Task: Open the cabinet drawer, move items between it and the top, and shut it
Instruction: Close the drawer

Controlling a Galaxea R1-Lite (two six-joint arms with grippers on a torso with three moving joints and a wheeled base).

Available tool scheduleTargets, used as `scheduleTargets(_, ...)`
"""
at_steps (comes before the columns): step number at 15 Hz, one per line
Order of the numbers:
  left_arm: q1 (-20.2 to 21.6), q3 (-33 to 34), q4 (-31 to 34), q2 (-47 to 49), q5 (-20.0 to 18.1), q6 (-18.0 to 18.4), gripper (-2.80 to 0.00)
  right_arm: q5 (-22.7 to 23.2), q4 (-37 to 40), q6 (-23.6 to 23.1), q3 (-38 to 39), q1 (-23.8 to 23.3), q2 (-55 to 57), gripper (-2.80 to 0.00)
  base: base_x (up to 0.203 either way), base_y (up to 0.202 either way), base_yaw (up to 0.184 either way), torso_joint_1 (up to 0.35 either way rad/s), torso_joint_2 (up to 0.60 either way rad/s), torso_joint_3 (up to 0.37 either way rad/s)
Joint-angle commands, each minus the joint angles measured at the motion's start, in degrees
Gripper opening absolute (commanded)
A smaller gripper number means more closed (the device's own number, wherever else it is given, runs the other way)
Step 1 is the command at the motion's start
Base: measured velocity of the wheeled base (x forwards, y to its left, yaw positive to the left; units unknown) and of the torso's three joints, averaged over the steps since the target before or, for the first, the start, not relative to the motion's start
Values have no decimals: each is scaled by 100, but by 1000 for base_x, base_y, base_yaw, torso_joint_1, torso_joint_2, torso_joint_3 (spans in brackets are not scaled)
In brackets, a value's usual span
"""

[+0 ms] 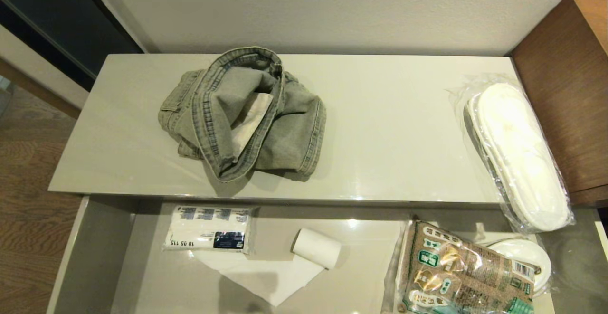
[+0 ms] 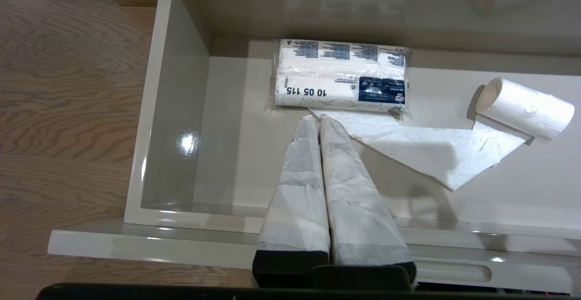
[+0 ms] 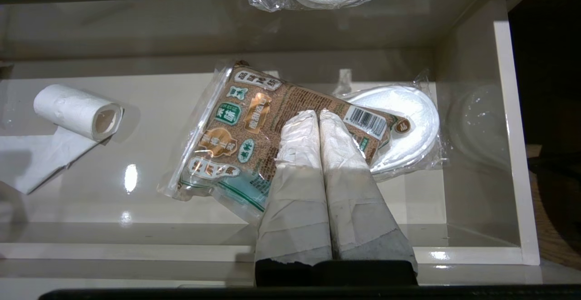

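A: What lies on the glossy beige-grey cabinet top (image 1: 389,128)?

B: The crumpled grey-green denim garment (image 1: 244,114) sits left of centre; the white slippers in clear plastic wrap (image 1: 517,155) lie at the right end, overhanging the front edge, beside the taller brown wooden unit (image 1: 565,90).

A: And in the open grey-beige drawer (image 1: 95,257) before it?

B: The white tissue pack with black print (image 1: 208,234) on the left, a partly unrolled white paper roll (image 1: 316,248) in the middle, and the brown printed food bag (image 1: 463,276) on the right, lying over wrapped white round plates (image 1: 525,257).
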State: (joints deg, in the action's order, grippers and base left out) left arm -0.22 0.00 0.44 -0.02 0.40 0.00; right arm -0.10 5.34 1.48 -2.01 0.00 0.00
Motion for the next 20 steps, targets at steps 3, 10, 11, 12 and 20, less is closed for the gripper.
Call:
scheduleTargets(3, 4, 9, 0, 2, 3, 0, -280, 1, 2, 2, -1, 0, -9, -280, 0, 0, 0, 0, 0, 0)
scheduleTargets(10, 4, 9, 0, 2, 3, -9, -280, 1, 2, 2, -1, 0, -9, -280, 0, 0, 0, 0, 0, 0)
scheduleTargets(11, 4, 9, 0, 2, 3, 0, -280, 1, 2, 2, -1, 0, -9, -280, 0, 0, 0, 0, 0, 0)
scheduleTargets(12, 4, 9, 0, 2, 3, 0, -280, 1, 2, 2, -1, 0, -9, -280, 0, 0, 0, 0, 0, 0)
scheduleTargets(20, 4, 9, 0, 2, 3, -9, -280, 1, 2, 2, -1, 0, -9, -280, 0, 0, 0, 0, 0, 0)
